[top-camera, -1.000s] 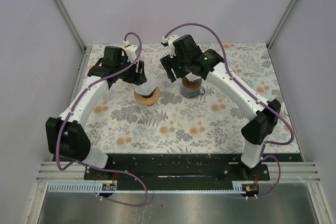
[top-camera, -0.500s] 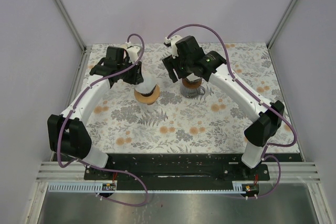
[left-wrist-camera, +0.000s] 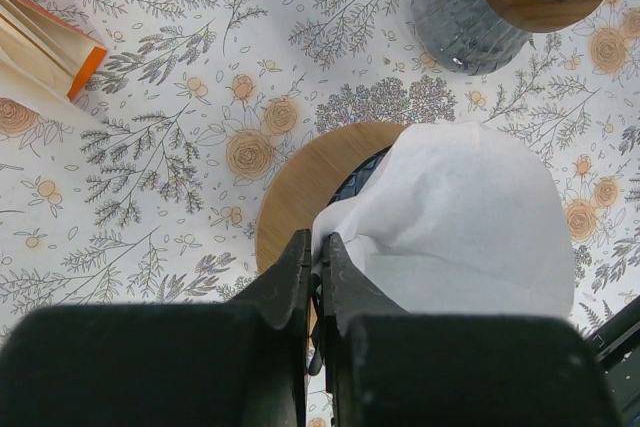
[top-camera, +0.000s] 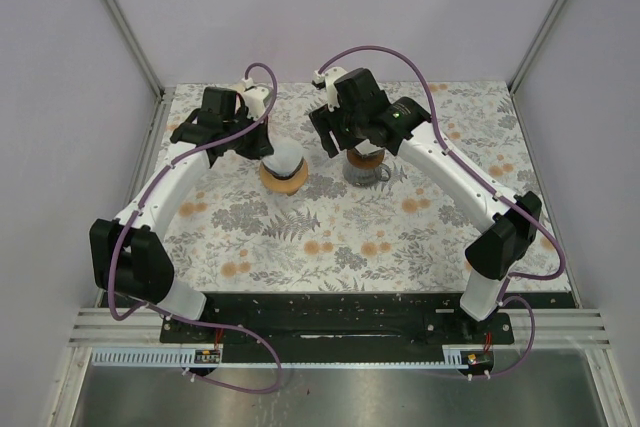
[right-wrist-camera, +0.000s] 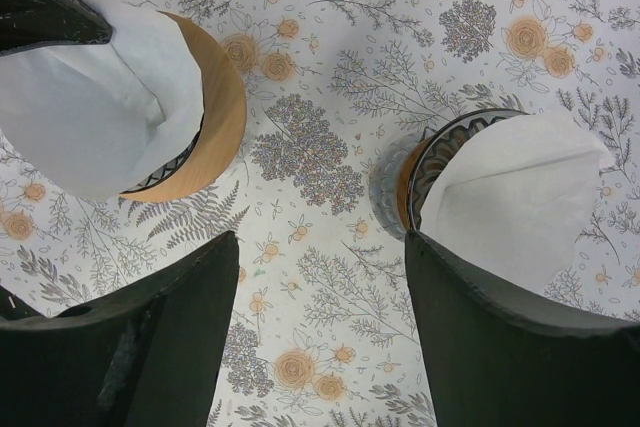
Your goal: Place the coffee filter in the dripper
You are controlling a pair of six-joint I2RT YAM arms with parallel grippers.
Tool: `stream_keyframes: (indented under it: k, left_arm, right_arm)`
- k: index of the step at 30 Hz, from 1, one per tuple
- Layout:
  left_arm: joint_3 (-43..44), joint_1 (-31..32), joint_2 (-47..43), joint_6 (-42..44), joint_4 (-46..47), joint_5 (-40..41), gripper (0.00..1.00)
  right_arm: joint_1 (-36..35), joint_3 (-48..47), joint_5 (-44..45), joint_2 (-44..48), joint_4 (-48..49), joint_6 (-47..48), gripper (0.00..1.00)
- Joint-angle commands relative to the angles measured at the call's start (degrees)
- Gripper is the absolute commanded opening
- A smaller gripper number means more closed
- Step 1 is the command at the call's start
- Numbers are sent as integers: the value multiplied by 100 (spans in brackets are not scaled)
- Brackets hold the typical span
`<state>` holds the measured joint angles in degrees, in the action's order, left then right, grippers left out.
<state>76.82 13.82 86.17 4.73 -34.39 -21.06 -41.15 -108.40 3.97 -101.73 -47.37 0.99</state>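
Coffee filter [left-wrist-camera: 450,217]: pinched at its edge by the left claw [left-wrist-camera: 317,247], just now pressed together.
Dripper [left-wrist-camera: 295,182]: filter apparently lowered inside, not yet released.
Right claw [right-wrist-camera: 318,247]: held spread.

A table [top-camera: 380,237] covered with a flowered cloth is seen across the middle of the overhead view. Toward its upper middle a dripper [top-camera: 280,185] with a wooden ring is set, and a ribbed glass pot [top-camera: 368,173] with a wooden collar is stood near its right, apart from it. In the upper left corner of the left wrist view a cream paper packet [left-wrist-camera: 48,32] with an orange edge is laid on the cloth.
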Motion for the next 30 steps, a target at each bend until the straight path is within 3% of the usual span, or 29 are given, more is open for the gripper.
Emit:
stream_keyframes:
  k: [1, 3, 5, 10, 17, 25, 30]
  left_arm:
    - [88, 15, -109, 362, -155, 85, 2]
    - [97, 6, -92, 388, -199, 67, 20]
    - [114, 15, -74, 406, -208, 84, 32]
    - [158, 15, 22, 423, -252, 67, 42]
    - [228, 32, 189, 450, -401, -21, 29]
    - [360, 41, 251, 432, -507, -65, 1]
    - [369, 50, 286, 415, -534, -30, 0]
  right_arm:
    - [1, -23, 34, 136, 246, -29, 75]
    - [1, -32, 25, 127, 237, -29, 75]
    - [1, -32, 8, 110, 246, -29, 75]
    - [10, -6, -19, 101, 246, -29, 76]
    - [1, 29, -1, 92, 246, 6, 76]
    - [1, -15, -19, 75, 246, 15, 76]
    - [1, 3, -28, 83, 229, 24, 77]
